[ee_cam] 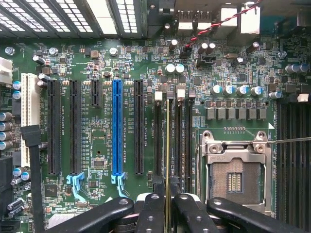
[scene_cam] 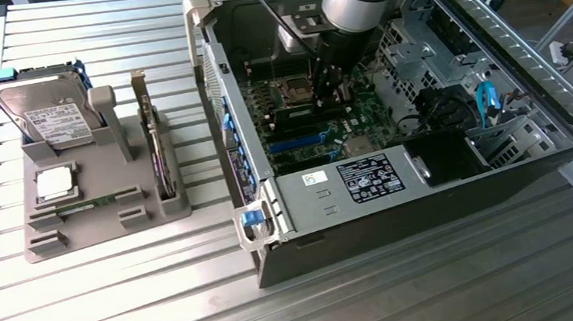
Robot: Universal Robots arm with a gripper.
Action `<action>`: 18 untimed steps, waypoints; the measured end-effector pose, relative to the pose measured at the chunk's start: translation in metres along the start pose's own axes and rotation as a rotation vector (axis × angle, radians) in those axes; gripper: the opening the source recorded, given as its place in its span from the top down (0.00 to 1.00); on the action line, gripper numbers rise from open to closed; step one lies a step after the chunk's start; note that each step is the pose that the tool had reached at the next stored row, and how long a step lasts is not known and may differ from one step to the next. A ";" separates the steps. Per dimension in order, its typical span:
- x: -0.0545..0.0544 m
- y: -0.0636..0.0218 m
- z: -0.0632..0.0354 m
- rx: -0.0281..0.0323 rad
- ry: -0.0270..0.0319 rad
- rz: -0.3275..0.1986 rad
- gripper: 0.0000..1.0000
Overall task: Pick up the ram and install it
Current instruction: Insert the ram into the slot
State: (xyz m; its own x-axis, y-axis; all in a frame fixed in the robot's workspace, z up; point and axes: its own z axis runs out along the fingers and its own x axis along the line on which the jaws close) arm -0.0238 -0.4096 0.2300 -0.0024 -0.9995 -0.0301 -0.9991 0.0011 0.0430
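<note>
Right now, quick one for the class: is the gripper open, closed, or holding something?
Gripper: closed on the ram, which it holds edge-on over the motherboard.

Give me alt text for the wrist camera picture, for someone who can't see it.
The claw grips a ram stick edge-on, lined up with the black memory slots of a green motherboard, between a blue expansion slot and the empty CPU socket.
</note>
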 end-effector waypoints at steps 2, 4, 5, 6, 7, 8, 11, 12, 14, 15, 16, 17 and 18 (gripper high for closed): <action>0.000 0.0005 0.0000 0.0000 0.0003 0.000 0.86; 0.000 0.0014 0.0000 0.0000 0.0005 0.000 0.86; 0.000 0.0014 0.0000 0.0000 0.0005 0.000 0.86; 0.001 0.0015 0.0000 0.0000 0.0006 0.000 0.86; 0.001 0.0015 0.0000 0.0000 0.0008 0.000 0.86; 0.001 0.0014 0.0000 0.0000 0.0009 0.000 0.86; 0.002 0.0014 0.0000 0.0000 0.0049 0.001 0.86; 0.001 0.0014 0.0001 0.0003 0.0043 0.009 0.86; 0.001 0.0014 0.0000 0.0005 0.0040 0.019 0.86; 0.002 0.0014 0.0000 0.0005 0.0040 0.019 0.86; 0.002 0.0014 0.0000 0.0005 0.0040 0.019 0.86; 0.002 0.0015 0.0000 0.0005 0.0040 0.019 0.86; 0.003 0.0015 0.0000 0.0005 0.0040 0.019 0.86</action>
State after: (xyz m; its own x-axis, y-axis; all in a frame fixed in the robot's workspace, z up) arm -0.0253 -0.4129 0.2300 -0.0215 -0.9994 -0.0253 -0.9989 0.0204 0.0431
